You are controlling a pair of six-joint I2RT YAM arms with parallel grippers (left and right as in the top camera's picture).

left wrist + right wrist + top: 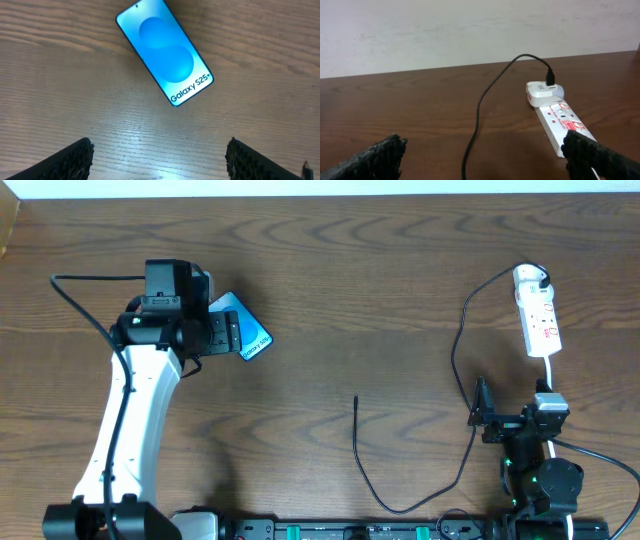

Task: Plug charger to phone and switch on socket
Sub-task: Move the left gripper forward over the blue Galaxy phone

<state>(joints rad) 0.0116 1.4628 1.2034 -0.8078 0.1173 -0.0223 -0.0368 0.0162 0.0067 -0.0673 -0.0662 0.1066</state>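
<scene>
**Overhead view.** The phone lies flat in the upper left part of the frame, with its screen up and lit. The left gripper is above its near edge and partly covers it. The charger has its free plug tip in the middle of the table, well apart from the phone. The cable loops along the lower edge and then goes up to the socket at the upper right. The right gripper waits at the lower right, beside the cable.

**Left wrist view.** The two fingers are spread wide and hold nothing. The phone lies diagonally ahead of them, not between them. I think the step in hand is to take the phone. It would be best to turn the wrist so that the pads meet the long edges, and to leave free the end with the "Galaxy S25+" text, where the port probably is.

**Right wrist view.** These fingers are also wide open and empty. The white power strip is at the right, and the cable is already in its adapter. I cannot read the position of the switch.
</scene>
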